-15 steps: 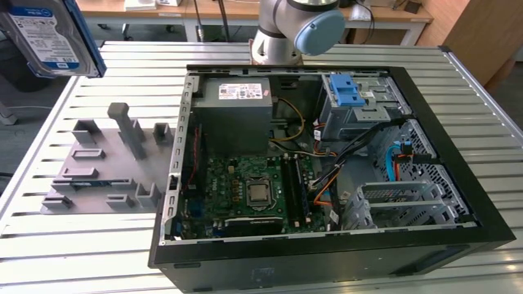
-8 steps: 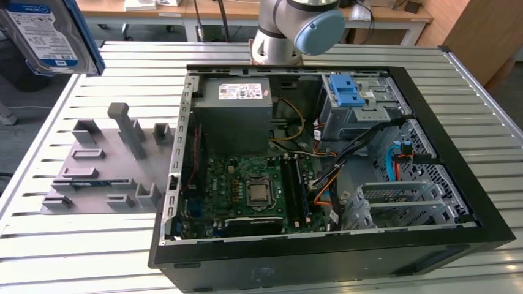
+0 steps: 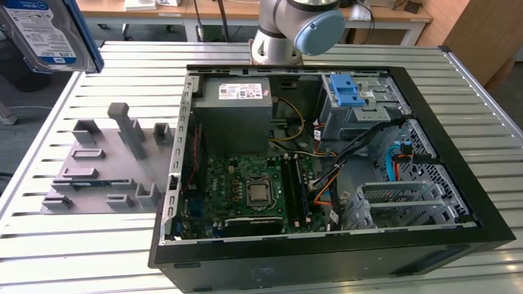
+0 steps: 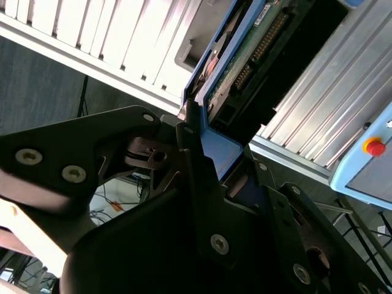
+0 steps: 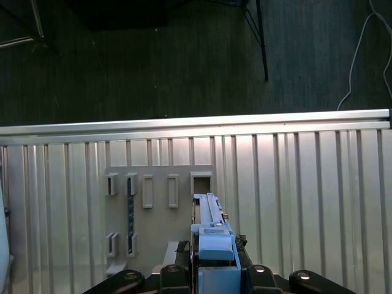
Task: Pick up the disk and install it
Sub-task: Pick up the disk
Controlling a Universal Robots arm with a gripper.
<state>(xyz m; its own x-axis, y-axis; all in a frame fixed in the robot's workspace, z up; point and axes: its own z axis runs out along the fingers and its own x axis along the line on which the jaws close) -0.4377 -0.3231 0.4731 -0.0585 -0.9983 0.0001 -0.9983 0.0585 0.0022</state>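
Fingers (image 4: 197,177) are clamped on the disk (image 4: 245,55), pinching its blue carrier frame from both sides; green board side shows in second wrist view. In ext. view the disk (image 3: 49,33) hangs in the air at upper left of frame, label facing cam, tilted, partly cut by frame edge. It's well apart from the open PC case (image 3: 327,171) at centre-right. Grey fixture (image 3: 106,165) sits on the desk (image 3: 82,257) at left, just beside the case wall. First wrist view: disk edge-on, w/ fixture & bare desk slats beneath. Arm (image 3: 294,27): joint w/ blue cap at top centre, behind case.
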